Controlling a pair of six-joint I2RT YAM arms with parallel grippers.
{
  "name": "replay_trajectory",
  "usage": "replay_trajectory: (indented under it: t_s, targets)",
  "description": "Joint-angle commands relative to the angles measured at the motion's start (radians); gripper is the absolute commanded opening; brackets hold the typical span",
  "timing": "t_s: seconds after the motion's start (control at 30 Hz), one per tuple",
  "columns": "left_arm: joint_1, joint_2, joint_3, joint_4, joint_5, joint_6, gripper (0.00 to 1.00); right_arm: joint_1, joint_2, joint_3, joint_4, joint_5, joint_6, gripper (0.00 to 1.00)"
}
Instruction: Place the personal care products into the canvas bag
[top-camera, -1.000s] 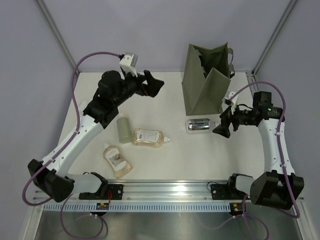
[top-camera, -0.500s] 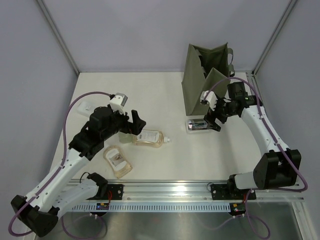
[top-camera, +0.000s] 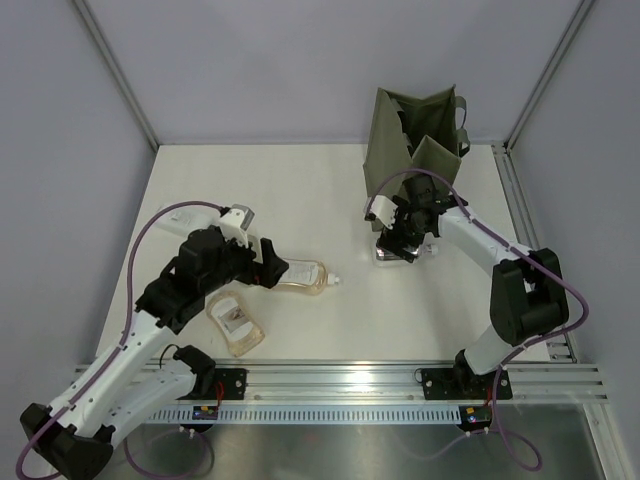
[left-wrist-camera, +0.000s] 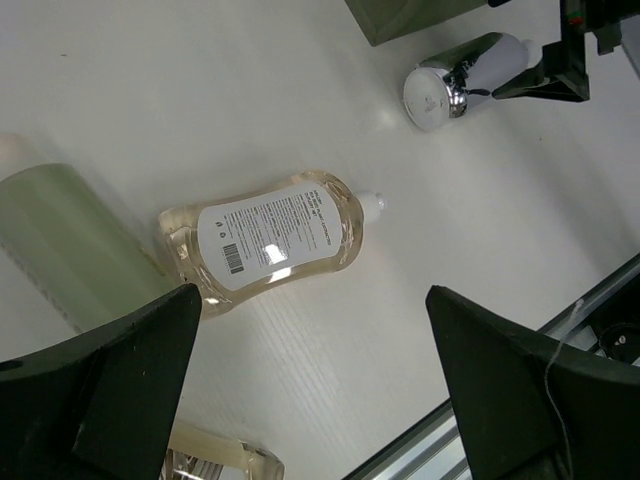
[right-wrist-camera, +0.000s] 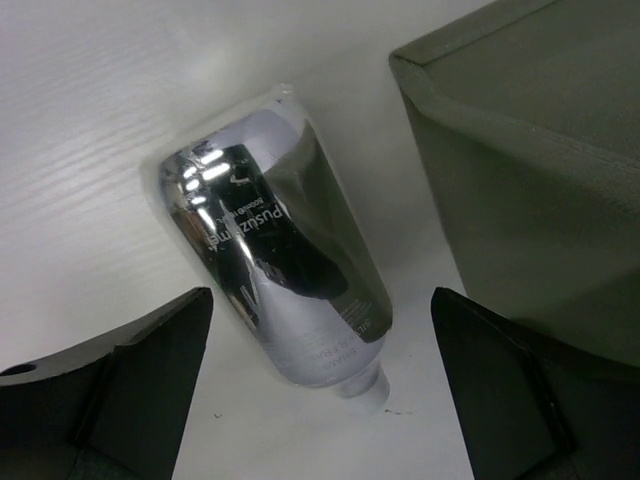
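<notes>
Silver bottle (right-wrist-camera: 280, 250) first: it lies on its side on the table (top-camera: 300, 190), just beside the front wall of the canvas bag (top-camera: 410, 160). Your right gripper (top-camera: 398, 232) hangs right over it, with its fingers spread wide apart and nothing in them. Your left gripper (top-camera: 272, 265) is well away from the bag, over an amber bottle (left-wrist-camera: 265, 235). Its fingers are wide apart and empty too. A green bottle (left-wrist-camera: 60, 240) lies next to the amber one, on the side away from the bag, and a second amber bottle lies farther from the bag. All of these are outside the bag, so it looks like the job is only starting. Now watch out. The silver bottle is round and shiny, so it may roll or slip out if you pinch it near one end. It is so close to the bag that a finger may hit the bag wall and push or tip the bag. The top of the bag is folded in a bit, so a bottle may catch on the cloth and drop outside. The amber bottle is stiff and smooth, so your left fingers may slide over it. If both arms go to the bag together, they may bump.
</notes>
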Motion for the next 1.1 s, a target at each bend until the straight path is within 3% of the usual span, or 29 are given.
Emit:
replay_trajectory:
  t_s: [0.0,0.37,0.47,0.57,0.6,0.73,0.8,0.87,1.07]
  targets:
    - [0.005,-0.054,-0.017,0.017,0.032,-0.025,0.99,0.015,0.024,-0.003,0.077,0.104,0.006,1.0]
    - [0.003,-0.095,-0.049,0.005,0.048,-0.091,0.99,0.047,0.184,0.03,-0.017,0.104,-0.115,0.99]
    - [0.005,-0.12,-0.063,0.007,0.051,-0.123,0.99,0.054,0.202,0.027,-0.017,0.104,-0.114,0.94]
    - [0.003,-0.143,-0.08,0.016,0.051,-0.15,0.99,0.056,0.224,0.039,-0.039,0.098,-0.092,0.77]
    - [0.005,-0.146,-0.08,0.02,0.051,-0.157,0.99,0.054,0.23,0.045,-0.05,0.092,-0.074,0.63]
    - [0.003,-0.145,-0.083,0.025,0.061,-0.197,0.99,0.054,0.207,0.03,-0.06,0.052,-0.023,0.32]
    - [0.005,-0.14,-0.089,0.026,0.064,-0.215,0.99,0.056,0.183,0.022,-0.066,0.008,0.022,0.21]
    - [0.003,-0.14,-0.092,0.026,0.065,-0.226,0.99,0.054,0.129,0.014,-0.086,-0.058,0.064,0.01]
    - [0.005,-0.14,-0.121,0.083,0.103,-0.244,0.99,0.054,-0.047,-0.002,-0.133,-0.319,0.276,0.0]
